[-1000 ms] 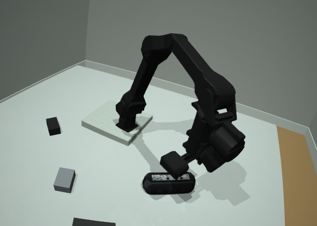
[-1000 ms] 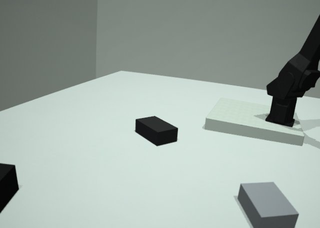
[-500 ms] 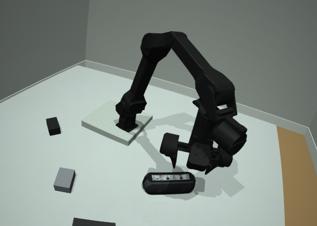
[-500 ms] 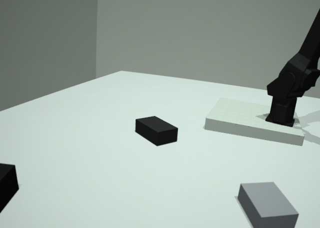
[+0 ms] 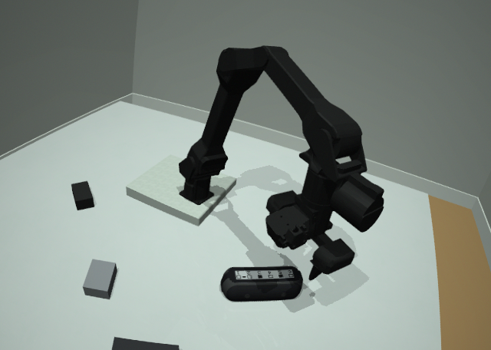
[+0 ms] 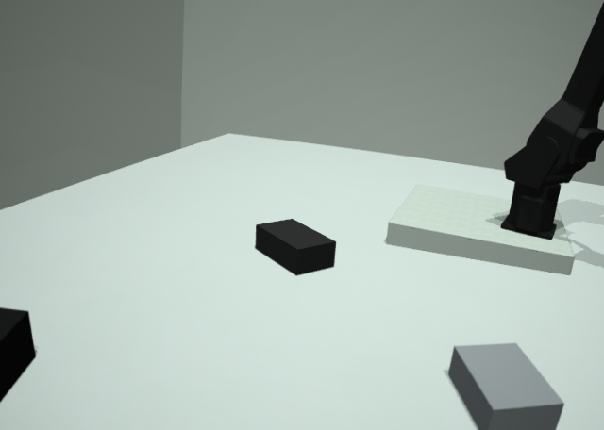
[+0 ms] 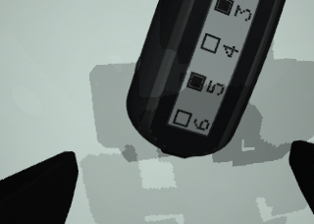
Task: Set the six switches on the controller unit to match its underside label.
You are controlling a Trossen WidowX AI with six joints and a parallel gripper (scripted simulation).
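Observation:
The dark grey controller unit (image 5: pixel 261 292) (image 7: pixel 159 72) lies with its label side up. Its rocker switches are hidden. In the wrist view the label (image 7: pixel 197 102) shows square 3 filled, 4 empty, 5 filled and 6 empty. Squares 1 and 2 are outside the wrist view; they look empty in the top view, but are small there. My gripper (image 7: pixel 187 159) is open and empty, above the number 6 end of the unit, with its fingertips wide apart on either side. In the top view one fingertip shows just right of the unit.
A grey block (image 5: pixel 100 275) (image 6: pixel 507 376) and a small black block (image 5: pixel 82 196) (image 6: pixel 294 245) lie left of the unit. Another dark block (image 5: pixel 144 344) (image 6: pixel 11 347) is cut off by the frame edge. The arm stands on a pale slab (image 5: pixel 154 181) (image 6: pixel 448 211). A brown strip (image 5: pixel 459 259) lies at the right.

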